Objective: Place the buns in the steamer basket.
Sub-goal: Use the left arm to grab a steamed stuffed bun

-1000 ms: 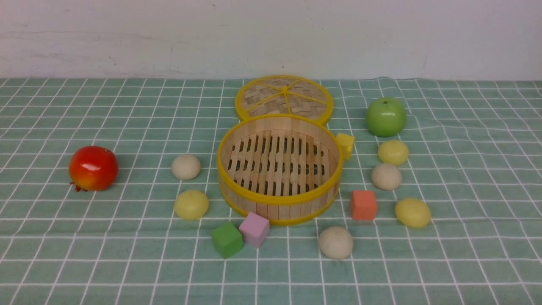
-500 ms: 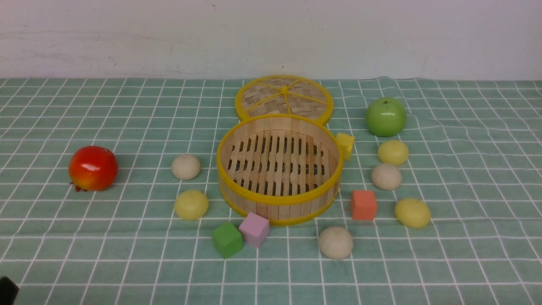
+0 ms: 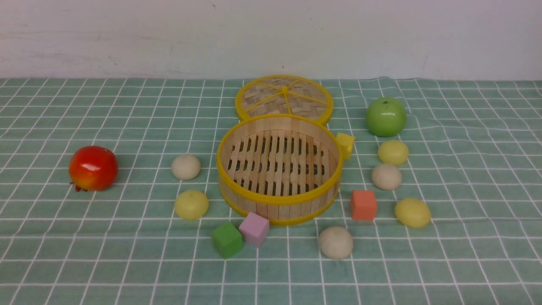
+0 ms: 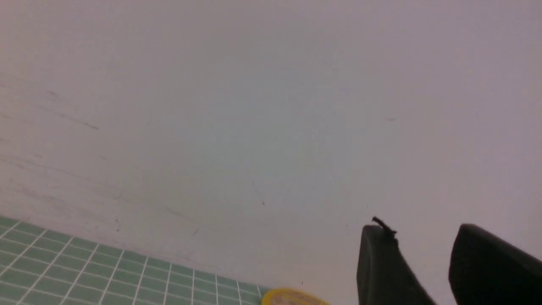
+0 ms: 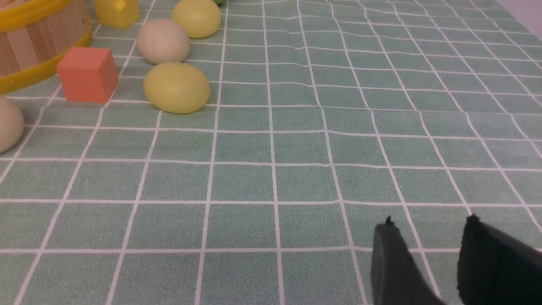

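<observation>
I'm looking across all three views and finding no readable text, labels, brands, numbers or signs.

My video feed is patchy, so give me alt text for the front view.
An empty round steamer basket sits mid-table, its woven lid behind it. Six buns lie outside: two on its left, four on its right. Around it are four cubes, a green apple and a red fruit.
</observation>
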Controlling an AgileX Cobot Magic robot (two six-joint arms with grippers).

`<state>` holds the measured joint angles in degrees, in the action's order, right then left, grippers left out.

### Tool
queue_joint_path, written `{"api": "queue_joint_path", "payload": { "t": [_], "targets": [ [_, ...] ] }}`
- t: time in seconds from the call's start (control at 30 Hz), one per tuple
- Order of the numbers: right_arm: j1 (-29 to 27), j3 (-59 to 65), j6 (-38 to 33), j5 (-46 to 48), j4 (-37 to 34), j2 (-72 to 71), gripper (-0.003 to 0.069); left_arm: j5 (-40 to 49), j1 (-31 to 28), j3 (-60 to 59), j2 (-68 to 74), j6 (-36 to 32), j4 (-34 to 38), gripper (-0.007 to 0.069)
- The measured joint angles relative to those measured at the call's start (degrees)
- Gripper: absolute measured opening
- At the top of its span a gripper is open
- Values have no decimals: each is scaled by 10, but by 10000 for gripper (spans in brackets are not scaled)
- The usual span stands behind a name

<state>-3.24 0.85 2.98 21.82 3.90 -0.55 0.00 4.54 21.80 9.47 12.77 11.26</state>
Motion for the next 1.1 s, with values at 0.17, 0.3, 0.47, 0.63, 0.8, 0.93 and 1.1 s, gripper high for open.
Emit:
{"api": "queue_joint_path", "payload": {
  "t": [0.17, 0.3, 0.47, 0.63, 0.8, 0.93, 1.1],
  "targets": [
    [0, 0, 0, 0, 0, 0, 240, 111, 0, 66, 87, 0, -4, 238],
    [0, 0, 0, 0, 0, 0, 240, 179, 0, 68, 150, 0, -35, 238],
    [0, 0, 0, 0, 0, 0, 240, 208, 0, 68, 222, 10, -61, 238],
    [0, 0, 0, 0, 0, 0, 240, 221, 0, 68, 292, 26, -31, 238],
    [0, 0, 0, 0, 0, 0, 240, 266, 0, 96, 367, 28, -19, 238],
    [0, 0, 0, 0, 0, 0, 240, 313, 1, 151, 432, 28, -18, 238],
    [0, 0, 0, 0, 0, 0, 240, 370, 31, 226, 517, 24, -18, 238]
  ]
}}
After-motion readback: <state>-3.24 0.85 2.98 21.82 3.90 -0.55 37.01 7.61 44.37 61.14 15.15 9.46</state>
